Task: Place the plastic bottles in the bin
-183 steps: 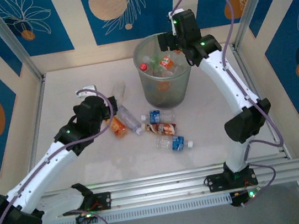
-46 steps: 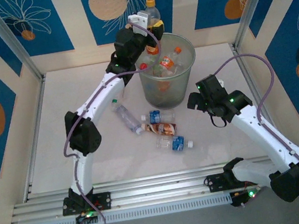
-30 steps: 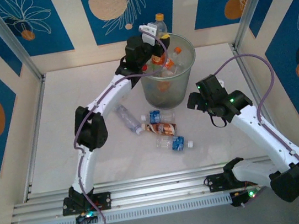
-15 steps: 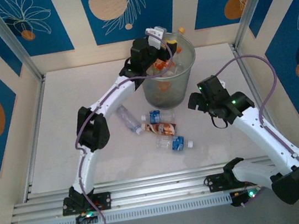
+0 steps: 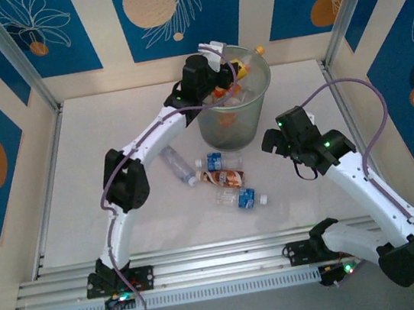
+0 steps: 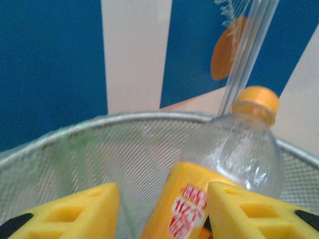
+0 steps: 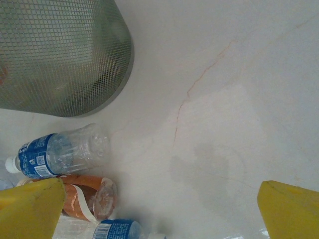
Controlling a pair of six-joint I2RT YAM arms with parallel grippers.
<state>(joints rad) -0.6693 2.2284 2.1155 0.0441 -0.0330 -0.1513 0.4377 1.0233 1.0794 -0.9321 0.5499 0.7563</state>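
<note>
Orange-capped plastic bottle (image 6: 229,164) tilts over the mesh bin (image 6: 99,149) between the left gripper's (image 6: 162,199) parted jaws, clear of one side. Right gripper (image 7: 160,185) gapes wide above the table (image 7: 224,74), with a blue-labelled bottle (image 7: 60,152) near the bin

Two slim white arms, the left arm (image 5: 149,136) and the right arm (image 5: 365,179), carry chunky black joints dotted with green lights (image 5: 327,143), loose purple cables (image 5: 339,81), and the right gripper (image 7: 160,211) shows blocky yellow fingers (image 7: 291,211).
</note>
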